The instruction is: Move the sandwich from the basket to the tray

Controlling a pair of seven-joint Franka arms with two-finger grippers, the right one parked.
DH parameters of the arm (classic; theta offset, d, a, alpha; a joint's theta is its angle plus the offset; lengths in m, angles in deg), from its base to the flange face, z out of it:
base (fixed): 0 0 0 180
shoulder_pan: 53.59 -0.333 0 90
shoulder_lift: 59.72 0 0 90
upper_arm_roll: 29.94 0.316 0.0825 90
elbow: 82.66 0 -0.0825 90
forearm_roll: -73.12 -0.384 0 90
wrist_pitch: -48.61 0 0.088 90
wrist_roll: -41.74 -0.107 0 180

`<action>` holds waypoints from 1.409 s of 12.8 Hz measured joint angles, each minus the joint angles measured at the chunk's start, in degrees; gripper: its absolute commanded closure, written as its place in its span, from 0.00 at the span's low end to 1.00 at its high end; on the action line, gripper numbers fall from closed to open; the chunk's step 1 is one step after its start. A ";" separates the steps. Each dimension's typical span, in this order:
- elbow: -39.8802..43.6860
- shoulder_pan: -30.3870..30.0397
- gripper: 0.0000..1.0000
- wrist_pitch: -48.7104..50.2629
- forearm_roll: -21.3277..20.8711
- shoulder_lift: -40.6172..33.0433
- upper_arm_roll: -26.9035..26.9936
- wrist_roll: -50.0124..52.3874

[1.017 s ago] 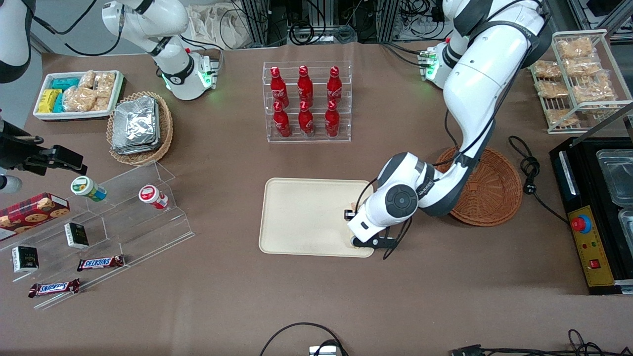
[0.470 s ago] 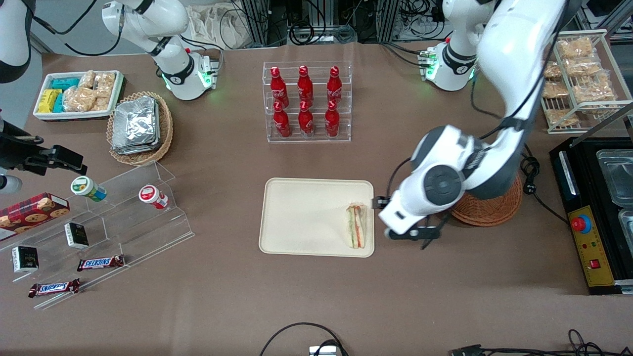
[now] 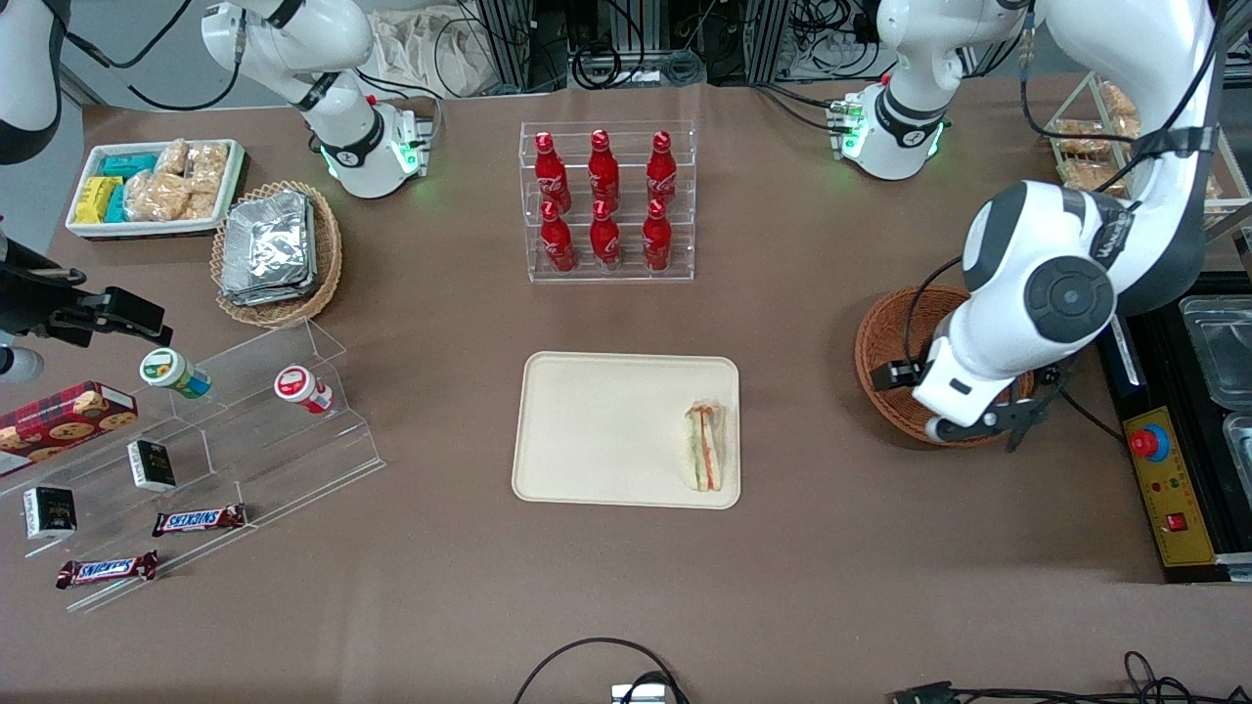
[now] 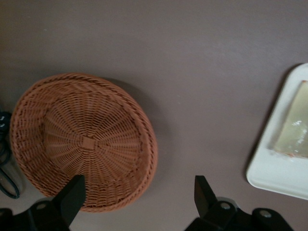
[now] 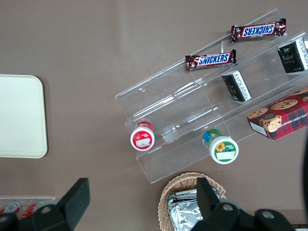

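My gripper (image 4: 137,192) hangs over the basket (image 3: 885,337), fingers (image 4: 72,192) spread wide, nothing between them. The sandwich (image 3: 704,446) lies on the tray (image 3: 606,430), at its edge nearest the basket.

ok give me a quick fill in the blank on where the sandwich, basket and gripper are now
1. The sandwich lies on the cream ____.
2. The reddish-brown basket holds ____.
3. The gripper hangs above the basket's rim with its fingers ____.
4. On the tray, the sandwich sits at the edge nearest the ____.

Missing words: tray; nothing; open; basket
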 measured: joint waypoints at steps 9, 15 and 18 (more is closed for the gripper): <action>16.95 -9.02 0.00 12.27 0.23 0.55 0.11 -9.41; 19.62 -9.01 0.00 12.32 0.24 3.14 0.01 -7.60; 19.64 -5.04 0.00 12.32 0.39 3.09 4.93 -7.61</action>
